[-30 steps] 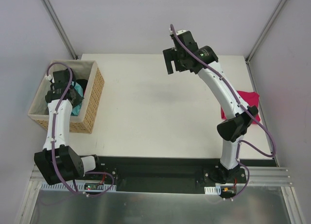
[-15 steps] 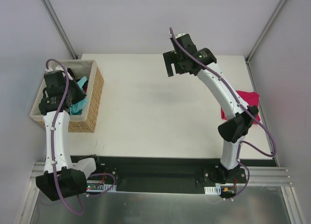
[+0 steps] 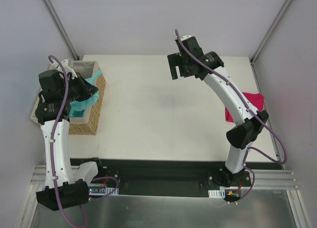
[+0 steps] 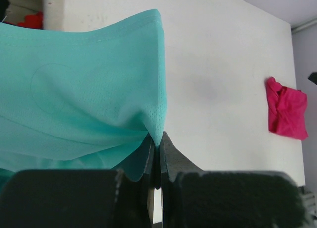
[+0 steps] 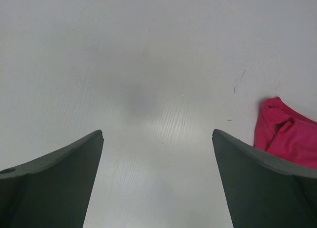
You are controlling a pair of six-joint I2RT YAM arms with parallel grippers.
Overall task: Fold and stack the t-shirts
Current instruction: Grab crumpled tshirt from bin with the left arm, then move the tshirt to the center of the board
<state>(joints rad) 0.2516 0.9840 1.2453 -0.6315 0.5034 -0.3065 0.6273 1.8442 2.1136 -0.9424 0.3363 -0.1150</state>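
Because the left gripper (image 4: 157, 136) was clenched on a bunched fold of the teal-green t-shirt (image 4: 84, 84), the cloth hung from its closed jaws in a stretched drape, held up over the tan woven basket (image 3: 95, 109) at the left edge of the table (image 3: 158, 119). The lower part of the shirt reached down toward the basket, but whether it rested inside or only brushed the rim could not be told. The pinch looked like a grab at whatever fabric lay uppermost, not at a chosen corner or shoulder. In my judgement the shirt would therefore need a fresh hold once it was spread out.

The right gripper (image 5: 157, 134) was fully released and held nothing, its fingers spread above the bare far middle of the table. That was probably the spot meant for laying the shirt flat, and the open jaws looked ready to take a second edge.

The magenta-pink t-shirt (image 3: 250, 103) lay as a compact bundle at the right edge of the table, well apart from both grippers. It seemed set aside there to keep the centre free, though how neatly it was folded could not be made out.
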